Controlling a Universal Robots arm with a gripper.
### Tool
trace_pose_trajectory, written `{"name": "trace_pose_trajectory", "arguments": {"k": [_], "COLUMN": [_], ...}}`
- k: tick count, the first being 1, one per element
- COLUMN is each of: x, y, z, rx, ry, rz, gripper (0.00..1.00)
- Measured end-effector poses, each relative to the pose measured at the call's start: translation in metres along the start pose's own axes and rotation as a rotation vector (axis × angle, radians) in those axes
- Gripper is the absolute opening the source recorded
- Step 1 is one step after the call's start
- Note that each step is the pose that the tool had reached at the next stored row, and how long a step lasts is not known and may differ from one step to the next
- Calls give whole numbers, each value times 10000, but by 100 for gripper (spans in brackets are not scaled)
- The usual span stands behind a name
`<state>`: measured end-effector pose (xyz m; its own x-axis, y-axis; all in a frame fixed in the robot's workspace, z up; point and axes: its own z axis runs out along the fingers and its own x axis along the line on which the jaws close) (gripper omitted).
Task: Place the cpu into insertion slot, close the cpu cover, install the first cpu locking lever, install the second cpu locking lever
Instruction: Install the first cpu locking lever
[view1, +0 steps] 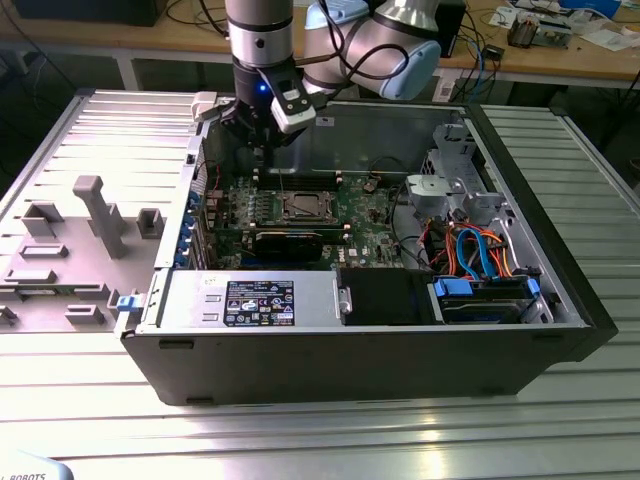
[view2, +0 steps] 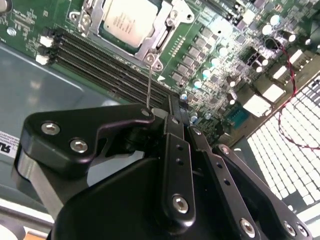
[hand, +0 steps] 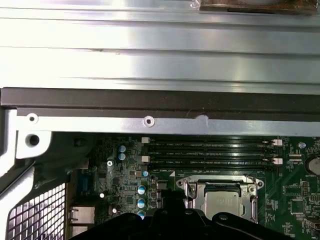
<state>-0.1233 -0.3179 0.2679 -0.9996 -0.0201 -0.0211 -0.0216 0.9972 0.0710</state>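
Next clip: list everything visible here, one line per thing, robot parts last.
computer case: one, black, open on the metal table.
motherboard: one, green, inside the case.
cpu: one, silvery, seated in the insertion slot.
cpu cover: one, silvery frame, lying around the cpu.
memory slots: four, black, beside the insertion slot.
cables: several, orange and blue, at the exterior view's right in the case.
fixture tray: one, grey, at the exterior view's left.
end effector: one, black, above the motherboard.
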Motion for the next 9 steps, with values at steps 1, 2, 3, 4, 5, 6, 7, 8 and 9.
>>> {"name": "trace_pose_trajectory", "arguments": {"k": [1,2,3,4,5,6,7,8,9], "x": [-10,-21,-32,-43,-53,-65,-79,-93,-108], "y": [2,3,6,9,12,16,21,23,24], "z": [2,3,4,5,6,7,8,9,10], "rx": [8,12,13,15,17,20,22,23,24], "ry": [-1,0,1,0,2,2,2,3,3], "rz": [-11,-20,-27,-32,-39,-44,-50,-52,-54], "gripper": [11,11,11,11,11,11,11,11,11]}}
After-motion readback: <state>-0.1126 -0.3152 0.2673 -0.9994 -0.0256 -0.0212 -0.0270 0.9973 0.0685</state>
